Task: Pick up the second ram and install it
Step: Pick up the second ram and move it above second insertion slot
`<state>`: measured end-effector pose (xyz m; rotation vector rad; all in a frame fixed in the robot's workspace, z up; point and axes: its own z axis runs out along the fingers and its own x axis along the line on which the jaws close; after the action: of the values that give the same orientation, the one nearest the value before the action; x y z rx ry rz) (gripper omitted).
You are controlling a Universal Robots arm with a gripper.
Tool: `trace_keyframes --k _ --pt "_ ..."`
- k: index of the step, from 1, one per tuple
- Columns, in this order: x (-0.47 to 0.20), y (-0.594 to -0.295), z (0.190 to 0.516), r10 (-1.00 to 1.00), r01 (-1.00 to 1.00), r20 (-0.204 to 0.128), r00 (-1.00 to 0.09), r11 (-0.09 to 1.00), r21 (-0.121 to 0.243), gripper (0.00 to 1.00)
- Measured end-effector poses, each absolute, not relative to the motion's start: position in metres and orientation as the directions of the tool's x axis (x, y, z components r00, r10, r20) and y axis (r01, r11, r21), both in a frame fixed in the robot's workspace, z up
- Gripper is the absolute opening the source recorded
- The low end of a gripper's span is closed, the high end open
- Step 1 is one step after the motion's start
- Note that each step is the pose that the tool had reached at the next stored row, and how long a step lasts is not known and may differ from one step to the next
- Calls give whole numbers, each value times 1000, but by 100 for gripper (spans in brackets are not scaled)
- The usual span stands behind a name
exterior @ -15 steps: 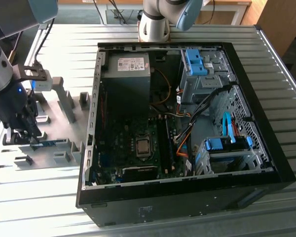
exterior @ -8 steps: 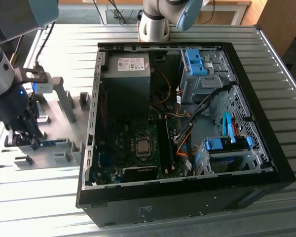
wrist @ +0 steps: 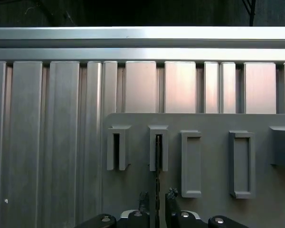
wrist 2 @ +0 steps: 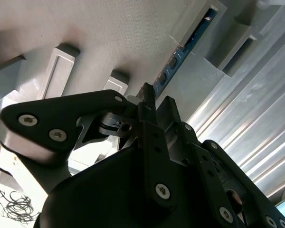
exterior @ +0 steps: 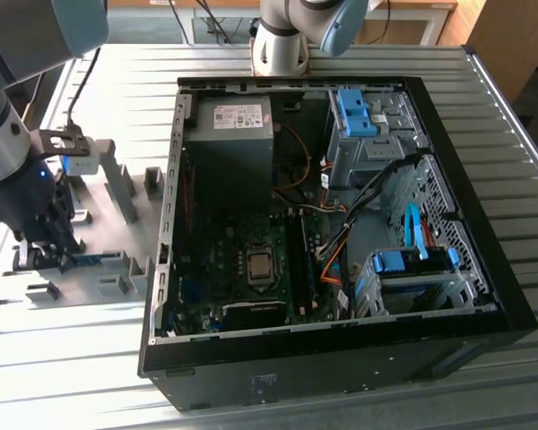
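- Blue-green flat ram strip is sitting in its grey plastic holder, not lifted yet.
- My black pincer is hanging open around it.

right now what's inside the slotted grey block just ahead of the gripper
One end of the second ram stands edge-on in the grey block, and the strip extends between the fingers of the open gripper. The block's walls hide how deep it sits.
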<state>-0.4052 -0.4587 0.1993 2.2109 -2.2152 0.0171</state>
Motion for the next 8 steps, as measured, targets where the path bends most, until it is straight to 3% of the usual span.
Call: trace_keyframes --k 8 --pt "-405 -459 195 -1000 -1000 16 -2 2 1 26"
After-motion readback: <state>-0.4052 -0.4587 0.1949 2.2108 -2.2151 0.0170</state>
